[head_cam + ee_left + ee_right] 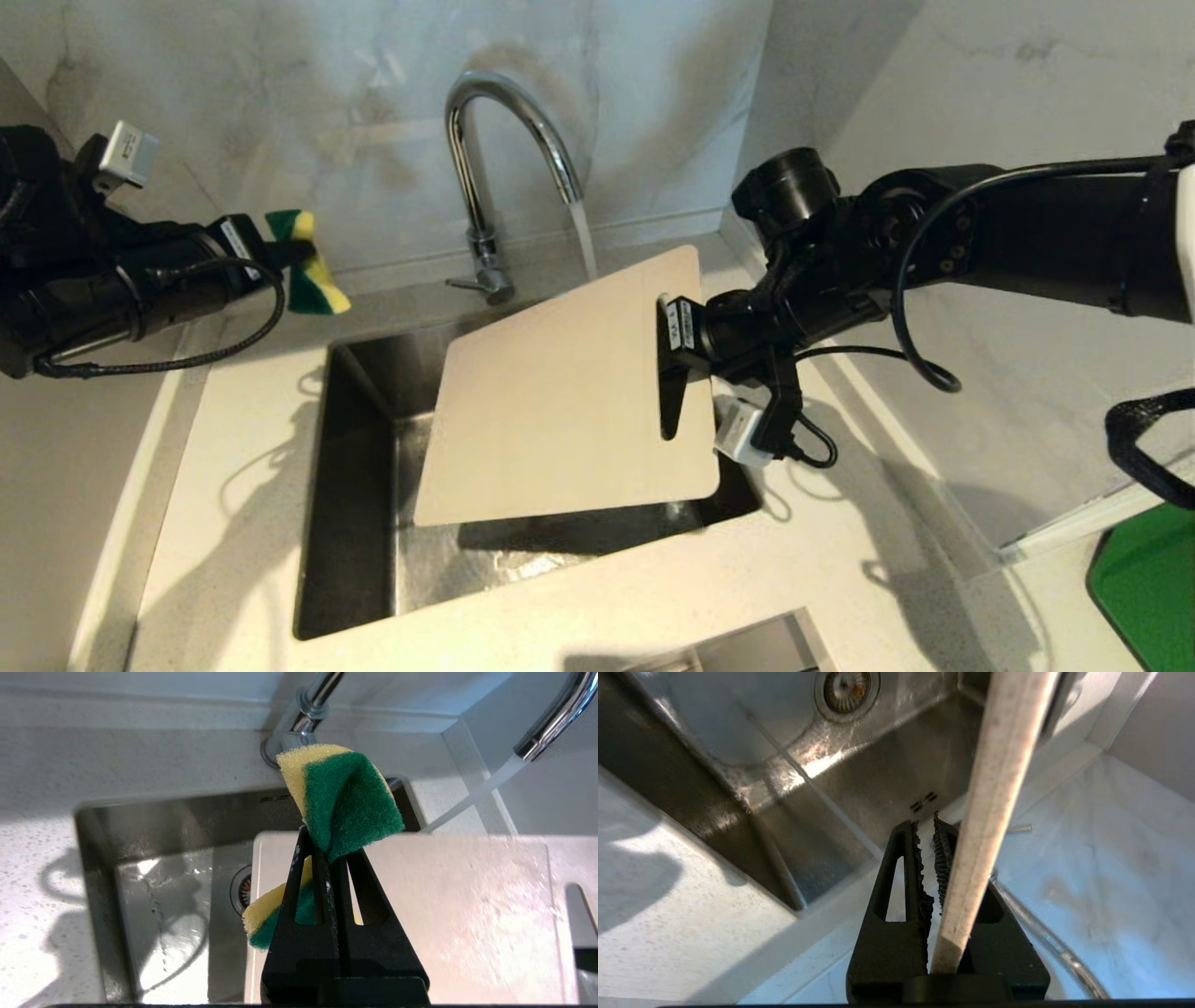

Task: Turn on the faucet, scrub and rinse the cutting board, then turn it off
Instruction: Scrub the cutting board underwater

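The board (pixel 560 392) hung tilted over the sink (pixel 364 448), pinched at its slot end by the right gripper (pixel 674 359). Water ran from the faucet (pixel 485 177) behind it. The left gripper (pixel 280 250) squeezed a sponge (pixel 308 266) off to the left.

A deep steel sink (pixel 364 485) is sunk into the pale speckled table (pixel 233 448), its wet floor glinting around a round drain (pixel 846 689). A marble-patterned wall (pixel 308 112) rises behind and turns a corner on the right. A bright green flat thing (pixel 1144 583) lies at the table's far right edge.
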`<state>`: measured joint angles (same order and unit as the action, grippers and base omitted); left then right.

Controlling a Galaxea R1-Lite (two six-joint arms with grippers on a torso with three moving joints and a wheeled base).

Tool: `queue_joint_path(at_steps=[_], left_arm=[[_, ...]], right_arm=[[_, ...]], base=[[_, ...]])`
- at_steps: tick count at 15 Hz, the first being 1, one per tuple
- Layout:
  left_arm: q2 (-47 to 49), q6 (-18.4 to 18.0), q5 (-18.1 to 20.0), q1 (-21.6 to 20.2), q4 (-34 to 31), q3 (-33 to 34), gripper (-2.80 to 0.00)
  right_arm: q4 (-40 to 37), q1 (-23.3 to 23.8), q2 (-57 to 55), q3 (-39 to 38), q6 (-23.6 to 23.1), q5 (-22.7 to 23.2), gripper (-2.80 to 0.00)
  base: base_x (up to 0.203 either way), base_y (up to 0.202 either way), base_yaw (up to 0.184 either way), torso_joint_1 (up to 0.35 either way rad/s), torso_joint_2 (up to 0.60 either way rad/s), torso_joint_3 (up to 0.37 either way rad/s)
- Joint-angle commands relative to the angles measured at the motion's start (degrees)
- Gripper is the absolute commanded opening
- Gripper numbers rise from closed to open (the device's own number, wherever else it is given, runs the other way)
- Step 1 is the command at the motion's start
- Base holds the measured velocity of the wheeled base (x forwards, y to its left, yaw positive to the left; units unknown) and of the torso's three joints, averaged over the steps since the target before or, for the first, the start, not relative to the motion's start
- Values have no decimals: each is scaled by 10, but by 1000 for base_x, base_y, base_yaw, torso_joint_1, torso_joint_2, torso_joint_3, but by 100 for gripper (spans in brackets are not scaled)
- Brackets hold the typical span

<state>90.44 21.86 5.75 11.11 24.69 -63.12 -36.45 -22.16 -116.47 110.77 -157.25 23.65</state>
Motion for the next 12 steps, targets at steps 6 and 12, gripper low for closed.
queue_joint_path(at_steps=[6, 12], left_arm=[[-3, -17, -4, 12, 0, 4, -280], [-3, -23, -4, 18, 0, 8, -280]], right_arm=[[-3, 27, -44, 30, -9, 3, -280], [11, 39, -50, 30, -9, 2, -280]], base=[[0, 0, 0, 0, 0, 0], [0, 0, 0, 0, 0, 0]])
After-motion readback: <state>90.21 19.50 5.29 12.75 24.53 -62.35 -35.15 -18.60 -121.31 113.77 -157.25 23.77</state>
